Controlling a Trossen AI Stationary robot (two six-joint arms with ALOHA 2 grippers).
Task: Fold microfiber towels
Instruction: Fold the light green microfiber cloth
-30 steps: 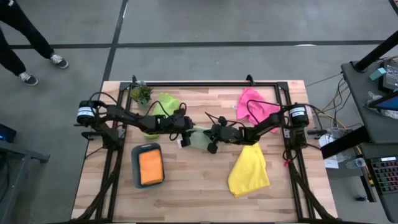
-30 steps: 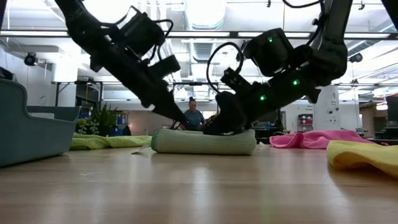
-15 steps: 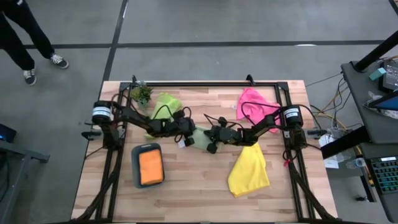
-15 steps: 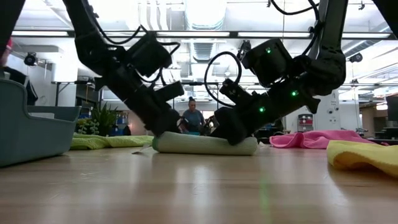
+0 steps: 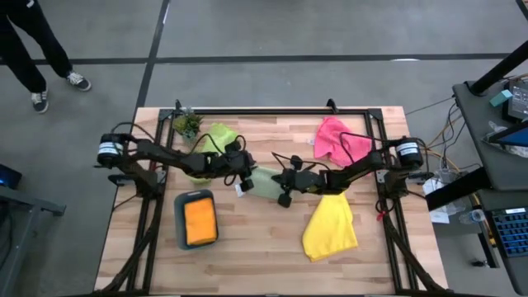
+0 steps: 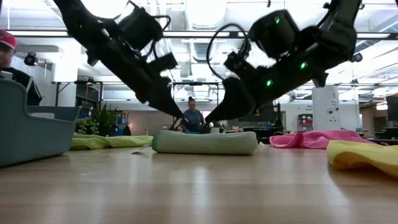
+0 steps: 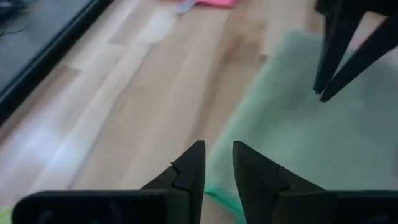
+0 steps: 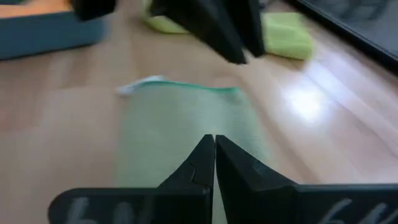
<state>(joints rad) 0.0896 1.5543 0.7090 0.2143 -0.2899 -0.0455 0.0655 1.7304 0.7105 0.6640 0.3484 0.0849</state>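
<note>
A pale sage green towel (image 6: 205, 142), folded into a thick narrow bundle, lies flat on the table's middle (image 5: 264, 183). My left gripper (image 6: 176, 116) hangs just above its left end, its fingers a narrow gap apart (image 7: 217, 152) with nothing between them. My right gripper (image 6: 214, 118) hangs shut (image 8: 214, 142) just above the bundle's middle and right part. Neither touches the towel. A lime green towel (image 5: 216, 139), a pink one (image 5: 337, 139) and a yellow one (image 5: 330, 227) lie loose on the table. An orange one (image 5: 199, 221) lies in a tray.
The teal tray (image 5: 183, 235) stands near the table's left front. A small potted plant (image 5: 188, 124) stands at the far left corner. Black frame rails run along the table's far and side edges. Bare wood lies in front of the sage towel. A person (image 6: 12, 68) stands beyond the table.
Half a second ago both grippers were down on the sage towel, the left at its left end, the right on its right part. Both have since risen clear of it. The towel has stayed folded in place.
</note>
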